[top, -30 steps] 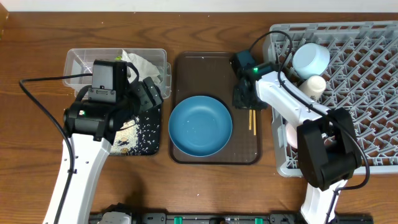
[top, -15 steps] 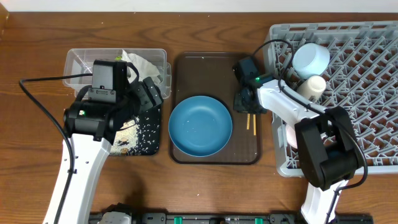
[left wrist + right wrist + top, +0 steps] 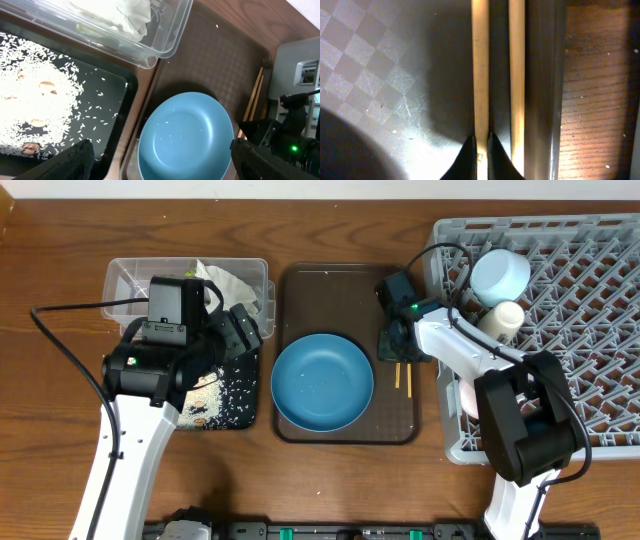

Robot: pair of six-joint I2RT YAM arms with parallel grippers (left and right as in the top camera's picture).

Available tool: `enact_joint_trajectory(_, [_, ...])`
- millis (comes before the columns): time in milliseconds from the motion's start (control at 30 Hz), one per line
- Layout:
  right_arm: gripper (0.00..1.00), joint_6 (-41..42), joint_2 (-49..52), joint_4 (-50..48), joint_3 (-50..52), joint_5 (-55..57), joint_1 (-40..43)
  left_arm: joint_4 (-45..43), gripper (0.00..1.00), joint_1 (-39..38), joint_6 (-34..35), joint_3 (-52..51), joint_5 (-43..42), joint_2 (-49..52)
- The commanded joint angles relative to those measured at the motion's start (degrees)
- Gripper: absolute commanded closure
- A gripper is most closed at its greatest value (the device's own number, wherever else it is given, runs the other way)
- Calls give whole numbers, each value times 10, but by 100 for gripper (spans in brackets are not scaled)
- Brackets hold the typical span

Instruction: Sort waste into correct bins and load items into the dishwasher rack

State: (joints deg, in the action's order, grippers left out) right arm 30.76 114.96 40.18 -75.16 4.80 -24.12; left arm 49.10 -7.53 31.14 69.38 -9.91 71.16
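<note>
Beside tray [image 3: 545,75] rim, right gripper [image 3: 480,148] pinching chopstick [image 3: 480,70], rack [image 3: 600,310] close beyond

No legible txt, labels or nos. anywhere.

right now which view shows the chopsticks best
Right wrist: both chopsticks fill the frame, with the right fingers pinching one. Overhead shows only short ends poking out; left wrist shows them thin and small.
</note>
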Motion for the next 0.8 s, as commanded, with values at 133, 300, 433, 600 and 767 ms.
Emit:
enact_joint_trajectory(133, [99, -22, -12, 5, -21, -40, 6, 1, 10, 3, -4, 12, 3, 2])
enact_joint_trajectory(300, [99, -67, -65, 29, -76, -50, 6, 1, 10, 3, -4, 12, 3, 2])
enact_joint_trajectory(433, [99, -118, -130, 56, -89, -50, 14, 1, 10, 3, -4, 12, 3, 2])
enact_joint_trajectory(600, [99, -207, -213, 94, -89, -48, 46, 1, 10, 3, -4, 12, 3, 2])
enact_joint_trajectory(767, [99, -314, -256, 113, -89, -48, 82, 1, 10, 3, -4, 12, 3, 2])
